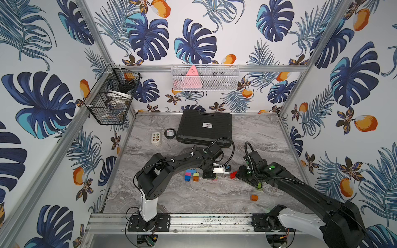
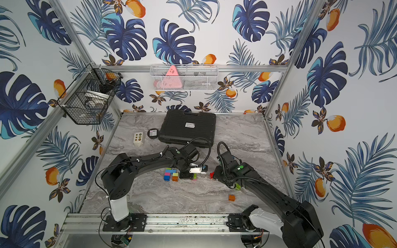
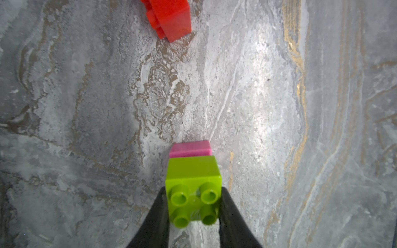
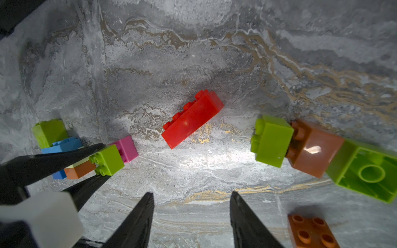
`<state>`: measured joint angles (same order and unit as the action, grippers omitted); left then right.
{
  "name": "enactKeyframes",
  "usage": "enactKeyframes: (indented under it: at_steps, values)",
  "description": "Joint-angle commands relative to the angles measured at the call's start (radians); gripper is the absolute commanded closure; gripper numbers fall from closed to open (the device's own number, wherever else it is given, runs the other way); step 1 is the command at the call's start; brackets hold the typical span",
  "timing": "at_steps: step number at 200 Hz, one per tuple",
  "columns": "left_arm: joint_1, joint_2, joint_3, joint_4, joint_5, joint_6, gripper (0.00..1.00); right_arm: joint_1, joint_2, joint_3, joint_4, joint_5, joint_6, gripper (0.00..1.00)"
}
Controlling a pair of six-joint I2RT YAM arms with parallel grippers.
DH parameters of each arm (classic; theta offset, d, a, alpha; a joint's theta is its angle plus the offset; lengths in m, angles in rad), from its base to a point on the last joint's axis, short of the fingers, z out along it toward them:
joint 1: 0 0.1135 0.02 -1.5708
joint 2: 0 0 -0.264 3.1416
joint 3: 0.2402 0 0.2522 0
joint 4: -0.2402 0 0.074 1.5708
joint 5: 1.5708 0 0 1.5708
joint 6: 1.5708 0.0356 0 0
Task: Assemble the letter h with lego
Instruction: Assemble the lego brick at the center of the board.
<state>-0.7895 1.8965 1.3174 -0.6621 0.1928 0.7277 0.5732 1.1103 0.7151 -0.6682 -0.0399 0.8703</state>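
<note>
Your left gripper (image 3: 193, 190) is clamped on the lime brick (image 3: 193, 171) touching the pink brick (image 3: 190, 148) in the middle of the table (image 1: 193, 199), right gripper (image 4: 192, 193) parted and empty by the red brick (image 4: 193, 119); lego's light, rigid, slick, so pinch flat side walls, not studs.

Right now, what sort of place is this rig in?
Likely a robot test booth, not a home: aluminium frame, leaf-print walls, marble-look tabletop, left arm and right arm bolted to a rail.
</note>
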Motion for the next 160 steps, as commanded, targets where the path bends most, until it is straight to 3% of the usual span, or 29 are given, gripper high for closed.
enactKeyframes:
  at_steps: [1,115,160]
  values:
    - [-0.001,0.015,0.035,-0.070,-0.010,-0.067,0.73,-0.003,-0.010,0.000,-0.004,0.008,-0.003,0.41]
    - [-0.050,0.070,0.087,-0.095,-0.156,-0.074,0.75,-0.015,-0.003,0.003,0.004,0.012,-0.005,0.41]
    - [-0.050,0.084,0.108,-0.116,-0.128,-0.088,0.75,-0.018,0.001,-0.002,0.012,0.002,-0.009,0.41]
